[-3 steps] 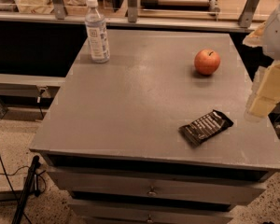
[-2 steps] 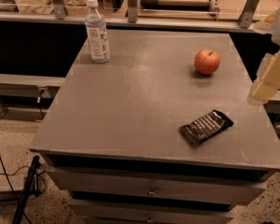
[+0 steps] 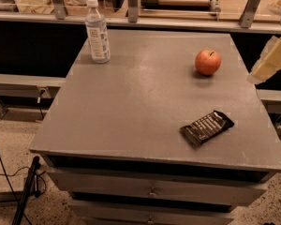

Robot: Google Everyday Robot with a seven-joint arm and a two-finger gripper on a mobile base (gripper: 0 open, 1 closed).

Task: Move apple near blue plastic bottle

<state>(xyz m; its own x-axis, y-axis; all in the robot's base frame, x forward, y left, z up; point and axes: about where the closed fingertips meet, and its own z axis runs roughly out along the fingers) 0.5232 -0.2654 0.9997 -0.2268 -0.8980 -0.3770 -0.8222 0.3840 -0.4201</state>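
Note:
The apple (image 3: 208, 62) is round and red-orange with a short dark stem, and it sits on the grey table (image 3: 131, 111) at the far right. The blue plastic bottle (image 3: 97, 31) is clear with a white cap and a pale label, and it stands upright at the far left corner. My gripper (image 3: 268, 62) is a pale, blurred shape at the right edge of the view. It hangs above the table's right side, to the right of the apple and apart from it. Nothing shows in it.
A flat black snack wrapper (image 3: 206, 127) lies at the front right of the table. Drawers (image 3: 152, 190) sit under the tabletop. A counter with metal posts (image 3: 133, 3) runs behind the table. A black stand and cables (image 3: 25, 193) are on the floor at the left.
The gripper has moved upward along the right edge of the view. The apple, bottle and wrapper have not moved.

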